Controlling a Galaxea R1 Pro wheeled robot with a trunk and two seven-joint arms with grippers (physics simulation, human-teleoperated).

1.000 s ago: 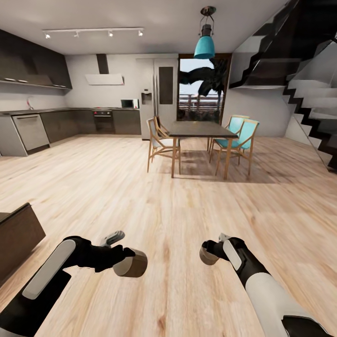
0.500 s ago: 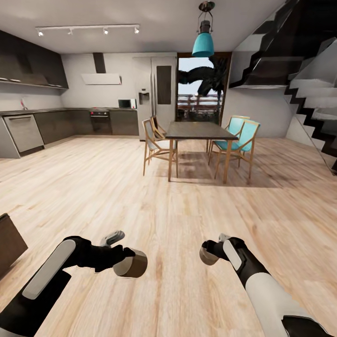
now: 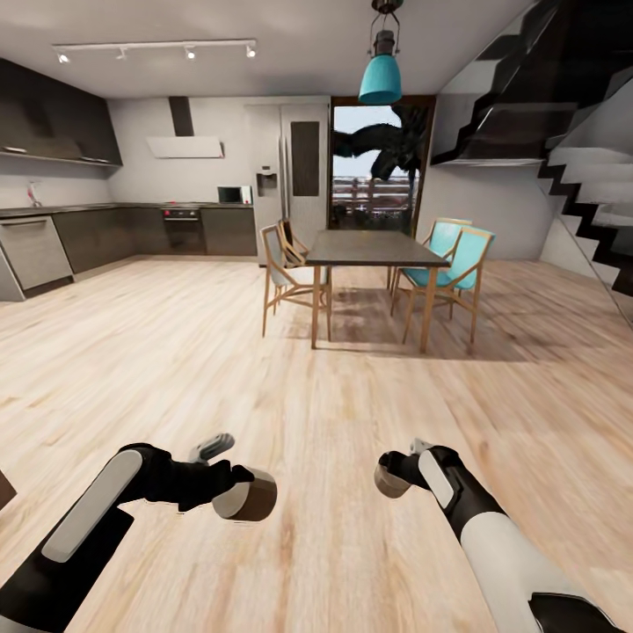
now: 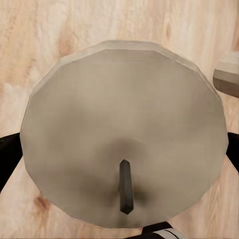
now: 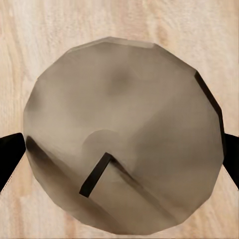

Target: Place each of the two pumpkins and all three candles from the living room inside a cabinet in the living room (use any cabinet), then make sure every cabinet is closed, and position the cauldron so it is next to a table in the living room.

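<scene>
My left gripper [image 3: 236, 494] is shut on a pale beige candle [image 3: 250, 498], held low over the wood floor. The left wrist view looks down on this candle's round top [image 4: 124, 114] and dark wick [image 4: 125, 186]. My right gripper [image 3: 397, 475] is shut on a second beige candle [image 3: 388, 481], whose top [image 5: 124, 119] and bent wick [image 5: 95, 175] face the right wrist camera. Black fingers [image 5: 10, 154] flank it. The pumpkins, cauldron and coffee table are out of view. A dark-brown sliver [image 3: 3, 489] at the left edge may be the cabinet.
Ahead stands a dark dining table [image 3: 376, 250] with wooden chairs [image 3: 283, 280] and turquoise chairs [image 3: 457, 264] under a teal lamp [image 3: 381, 77]. A dark grey kitchen [image 3: 105, 233] lines the far left. Stairs [image 3: 589, 202] rise at the right. Open wood floor [image 3: 176, 369] lies between.
I have driven forward, so the dining table looks nearer, the kitchen drifted left and the dark-brown unit slid almost off the left edge. Both arms hold their candles as before.
</scene>
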